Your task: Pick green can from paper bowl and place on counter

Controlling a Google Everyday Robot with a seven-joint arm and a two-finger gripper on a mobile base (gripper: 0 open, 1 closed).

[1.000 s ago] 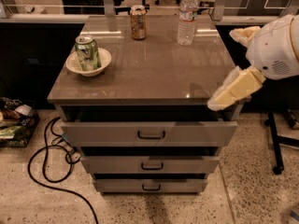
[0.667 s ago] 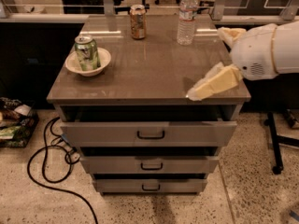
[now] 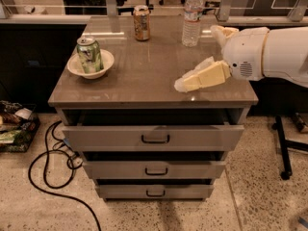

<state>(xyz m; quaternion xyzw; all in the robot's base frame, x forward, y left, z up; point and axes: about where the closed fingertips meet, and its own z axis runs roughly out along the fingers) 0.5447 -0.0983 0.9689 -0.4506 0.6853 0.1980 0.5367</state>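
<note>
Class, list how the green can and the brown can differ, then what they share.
The green can stands in the paper bowl near the left edge; the brown can stands directly on the counter at the back. The green can's label is green and white; the brown can's is brown-orange. Both have silver tops, and neither is near the claw, which is over the counter's front right.

Speckled terrazzo floor (image 3: 260, 186), black cable (image 3: 31, 167) left.

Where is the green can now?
In the camera view, the green can stands upright in the paper bowl near the left edge of the counter; the gripper is apart from it, over the front right.
</note>
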